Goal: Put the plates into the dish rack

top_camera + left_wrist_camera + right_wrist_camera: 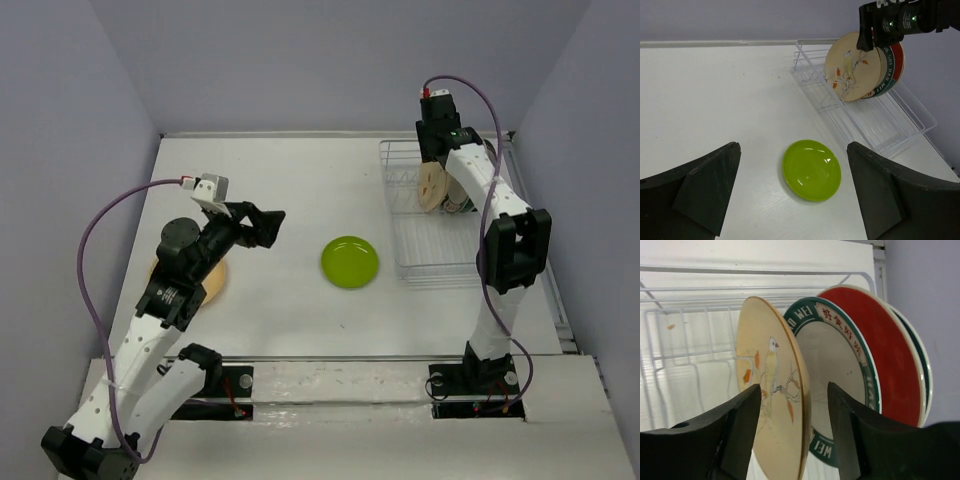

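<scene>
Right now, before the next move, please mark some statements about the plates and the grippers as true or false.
1. The green plate lies flat on the table, outside the rack. True.
2. The bird plate lies flat on the table. False: it stands on edge in the rack.
3. The left gripper holds the green plate. False: it is open and empty, above the table.
4. The red plate stands in the rack. True.
5. The right gripper has its jaws on either side of the bird plate's rim. True.
</scene>
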Tool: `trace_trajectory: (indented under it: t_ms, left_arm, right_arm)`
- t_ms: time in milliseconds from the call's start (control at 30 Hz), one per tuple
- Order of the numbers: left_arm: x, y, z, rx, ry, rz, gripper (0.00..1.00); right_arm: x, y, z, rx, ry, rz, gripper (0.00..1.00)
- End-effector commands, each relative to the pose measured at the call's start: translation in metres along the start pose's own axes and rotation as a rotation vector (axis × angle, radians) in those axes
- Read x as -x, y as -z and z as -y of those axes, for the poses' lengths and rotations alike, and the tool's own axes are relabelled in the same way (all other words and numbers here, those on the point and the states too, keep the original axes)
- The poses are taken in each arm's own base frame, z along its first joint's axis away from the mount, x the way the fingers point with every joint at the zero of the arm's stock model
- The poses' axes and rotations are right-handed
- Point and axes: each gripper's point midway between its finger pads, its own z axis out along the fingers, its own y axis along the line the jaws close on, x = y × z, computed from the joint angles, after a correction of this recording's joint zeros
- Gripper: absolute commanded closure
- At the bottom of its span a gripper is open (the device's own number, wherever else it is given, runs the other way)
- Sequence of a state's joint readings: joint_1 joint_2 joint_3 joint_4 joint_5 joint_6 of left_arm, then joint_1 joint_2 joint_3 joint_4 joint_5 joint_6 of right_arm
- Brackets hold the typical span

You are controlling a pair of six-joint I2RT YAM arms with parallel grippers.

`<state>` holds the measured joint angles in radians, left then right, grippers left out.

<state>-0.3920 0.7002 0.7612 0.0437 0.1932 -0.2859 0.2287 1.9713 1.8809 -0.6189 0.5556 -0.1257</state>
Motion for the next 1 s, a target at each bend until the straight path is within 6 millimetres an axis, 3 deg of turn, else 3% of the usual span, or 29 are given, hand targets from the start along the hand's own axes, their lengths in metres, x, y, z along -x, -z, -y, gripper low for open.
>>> trace_trajectory:
  t_ms: [0, 233, 467, 533, 667, 767, 800, 967]
  left_arm:
    - [-0.016, -0.015, 0.016, -0.105, 0.054, -0.056, 0.01]
    - [-0.068, -0.036, 0.027, -0.206, 0.158, -0.258, 0.01]
    - [-0.118, -0.052, 0.02, -0.106, 0.242, -0.366, 0.01]
    - [-0.156, -0.057, 0.016, -0.036, 0.268, -0.417, 0.01]
    - [-0.207, -0.068, 0.014, 0.025, 0.297, -0.491, 0.04]
    - [-0.22, -0.082, 0.014, 0.062, 0.262, -0.513, 0.07]
    - [-0.23, -0.086, 0.01, 0.087, 0.247, -0.532, 0.08]
    - [-0.241, -0.106, 0.007, 0.132, 0.211, -0.524, 0.12]
  right_arm:
    - [0.041, 0.042, 0.009, 0.091, -0.187, 0.141, 0.34]
    - [0.042, 0.082, -0.012, 0.306, -0.339, 0.217, 0.27]
    - [0.038, 0.141, -0.015, 0.48, -0.501, 0.396, 0.26]
    - [0.029, 0.161, -0.019, 0.533, -0.534, 0.451, 0.28]
    - [0.014, 0.192, -0.034, 0.63, -0.556, 0.505, 0.34]
    - [0.01, 0.219, -0.05, 0.732, -0.563, 0.547, 0.38]
    - [0.008, 0.223, -0.052, 0.745, -0.564, 0.551, 0.39]
    - [-0.005, 0.227, -0.053, 0.748, -0.549, 0.552, 0.43]
